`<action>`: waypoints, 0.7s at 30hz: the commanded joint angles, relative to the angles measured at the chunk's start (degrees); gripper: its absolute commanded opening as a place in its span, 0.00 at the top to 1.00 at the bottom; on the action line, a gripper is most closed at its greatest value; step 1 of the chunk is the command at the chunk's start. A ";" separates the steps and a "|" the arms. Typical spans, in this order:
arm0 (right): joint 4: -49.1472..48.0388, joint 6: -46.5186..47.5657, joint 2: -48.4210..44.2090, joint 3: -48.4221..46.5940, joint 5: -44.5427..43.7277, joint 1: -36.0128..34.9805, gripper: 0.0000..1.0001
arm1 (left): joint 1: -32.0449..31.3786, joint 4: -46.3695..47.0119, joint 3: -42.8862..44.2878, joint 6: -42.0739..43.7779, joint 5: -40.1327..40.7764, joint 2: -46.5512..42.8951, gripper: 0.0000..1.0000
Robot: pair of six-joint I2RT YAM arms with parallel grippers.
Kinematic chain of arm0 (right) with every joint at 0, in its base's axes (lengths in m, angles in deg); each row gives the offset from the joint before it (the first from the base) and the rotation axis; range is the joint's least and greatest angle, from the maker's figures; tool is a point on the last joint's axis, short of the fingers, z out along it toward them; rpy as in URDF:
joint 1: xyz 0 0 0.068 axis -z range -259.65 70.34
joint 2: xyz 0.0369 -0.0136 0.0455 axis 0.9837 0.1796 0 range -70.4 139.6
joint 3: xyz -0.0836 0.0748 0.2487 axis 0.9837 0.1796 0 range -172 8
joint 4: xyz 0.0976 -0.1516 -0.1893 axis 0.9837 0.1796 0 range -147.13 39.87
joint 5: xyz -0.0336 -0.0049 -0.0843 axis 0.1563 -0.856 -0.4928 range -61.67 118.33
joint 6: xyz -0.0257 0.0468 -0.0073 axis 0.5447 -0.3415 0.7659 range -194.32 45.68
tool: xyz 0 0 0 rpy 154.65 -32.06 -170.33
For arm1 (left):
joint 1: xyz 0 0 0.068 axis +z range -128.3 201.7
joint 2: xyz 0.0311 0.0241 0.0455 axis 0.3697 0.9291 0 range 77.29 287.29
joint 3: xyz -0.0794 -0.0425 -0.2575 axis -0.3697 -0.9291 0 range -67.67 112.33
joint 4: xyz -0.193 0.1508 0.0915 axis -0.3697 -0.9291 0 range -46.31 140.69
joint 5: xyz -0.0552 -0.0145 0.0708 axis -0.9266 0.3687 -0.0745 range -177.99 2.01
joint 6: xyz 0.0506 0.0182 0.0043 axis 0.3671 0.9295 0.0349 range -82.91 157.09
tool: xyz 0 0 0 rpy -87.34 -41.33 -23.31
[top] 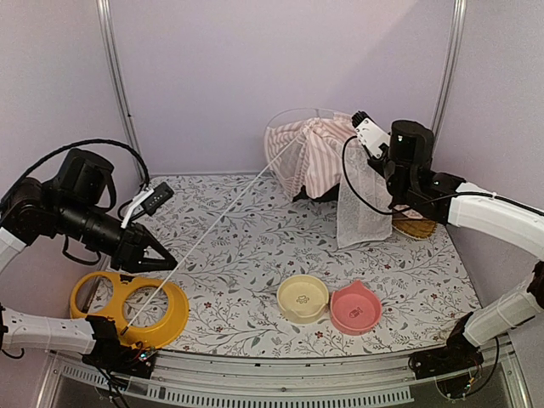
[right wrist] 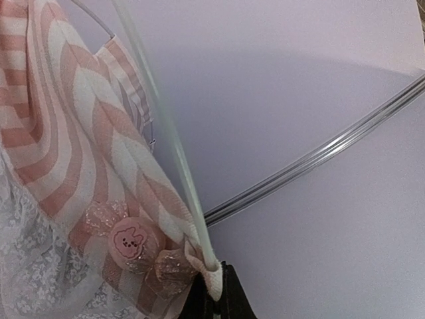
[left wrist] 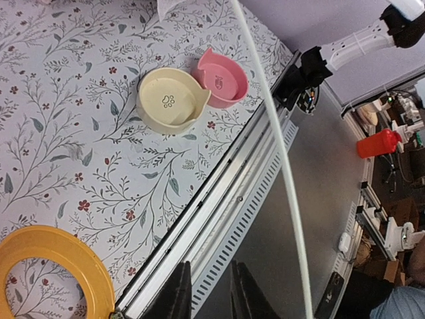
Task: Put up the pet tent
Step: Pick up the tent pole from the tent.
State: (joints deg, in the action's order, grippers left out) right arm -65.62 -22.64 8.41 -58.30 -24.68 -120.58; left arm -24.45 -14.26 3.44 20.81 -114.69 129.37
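Beyond the cream bowl (top: 302, 297), toward the back of the table (top: 255, 212), the pet tent (top: 306, 153) hangs bunched. My right jaws are clamped on its striped hem, right where a pole meets the fabric. One thin clear pole (top: 212, 225) runs from the tent down past the bowl's left side to my left jaws. These stand slightly parted with nothing between them, and the rod passes just beside them. To do this step well, I judge I should close the left jaws around the rod itself, then bow it gently while the right side holds firm. The fabric is soft pink-and-white stripe, the mesh panel (top: 361, 204) limp and lacy, the rod smooth and springy-looking — likely slippery.
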 commanded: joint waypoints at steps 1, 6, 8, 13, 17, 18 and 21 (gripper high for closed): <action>-4.45 -1.73 -2.23 0.21 0.35 0.91 1.00 | -0.94 -1.54 -1.30 0.30 -1.89 -0.51 0.81; -4.51 -1.07 -1.96 0.45 -0.01 1.20 1.00 | -1.03 -2.98 0.49 -0.26 1.82 -0.60 0.78; -4.52 -1.13 -1.90 0.70 -0.03 1.23 1.00 | -1.02 -2.96 2.70 -1.01 3.69 -0.49 0.72; -4.69 -1.47 -2.29 1.88 0.01 1.60 1.00 | -0.99 -3.46 8.07 -2.07 6.48 -0.36 0.62; -4.74 -2.08 -2.68 3.05 0.10 2.47 1.00 | -1.03 -3.33 7.06 -2.41 2.77 -0.81 0.61; -4.72 -2.23 -2.69 3.29 0.10 2.63 1.00 | -1.02 -3.34 6.26 -2.43 1.41 -0.95 0.62; -4.69 -2.52 -2.63 3.71 0.20 2.91 1.00 | -1.16 -2.93 3.66 -2.97 -1.97 -1.52 0.62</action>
State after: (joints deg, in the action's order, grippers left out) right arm -67.08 -23.53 7.75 -55.11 -24.55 -118.55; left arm -24.93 -16.62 9.80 18.78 -112.22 128.12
